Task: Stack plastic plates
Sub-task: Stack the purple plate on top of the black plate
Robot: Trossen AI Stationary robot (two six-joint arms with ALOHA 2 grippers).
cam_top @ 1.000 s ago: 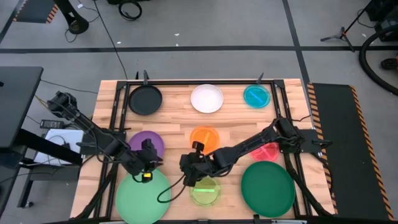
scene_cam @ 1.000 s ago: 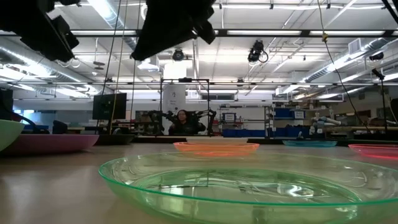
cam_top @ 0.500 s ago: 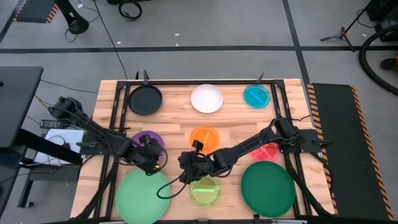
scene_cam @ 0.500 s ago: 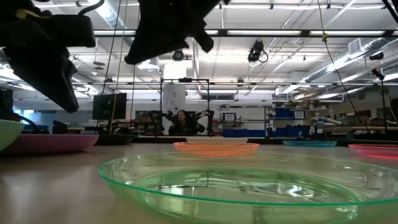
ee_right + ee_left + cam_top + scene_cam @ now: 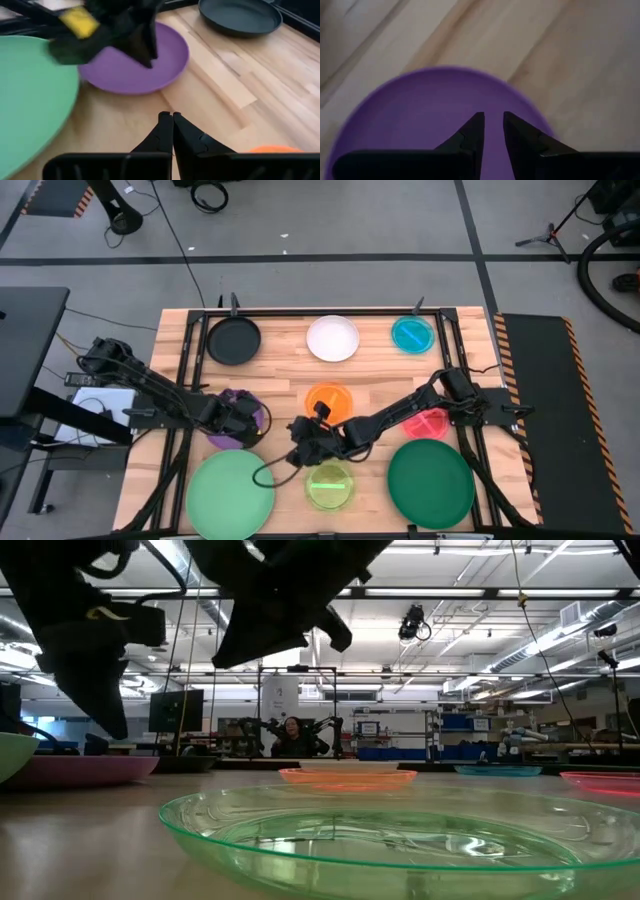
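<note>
Nine plates lie apart on the wooden table: black (image 5: 233, 340), white (image 5: 332, 338), teal (image 5: 412, 334), orange (image 5: 330, 400), pink (image 5: 430, 425), lime (image 5: 330, 486), light green (image 5: 231, 492), dark green (image 5: 431, 483) and purple (image 5: 252, 408). My left gripper (image 5: 243, 420) (image 5: 492, 120) hangs over the purple plate (image 5: 420, 115), fingers pointing down and a narrow gap open, just above its surface. My right gripper (image 5: 297, 442) (image 5: 172, 116) is shut and hovers over bare wood between the purple plate (image 5: 125, 70) and the lime plate.
A black metal frame (image 5: 320, 310) runs along the table's far edge and sides. Bare wood (image 5: 215, 85) lies between the purple, black and orange plates. In the low view the lime plate (image 5: 400, 840) fills the foreground. A person sits far back in the room (image 5: 292, 735).
My left gripper has moved from over the light green plate's far rim toward the table's far edge and come down, so it now hangs low over the purple plate. My right gripper has shifted slightly toward the far edge. No plate has moved.
</note>
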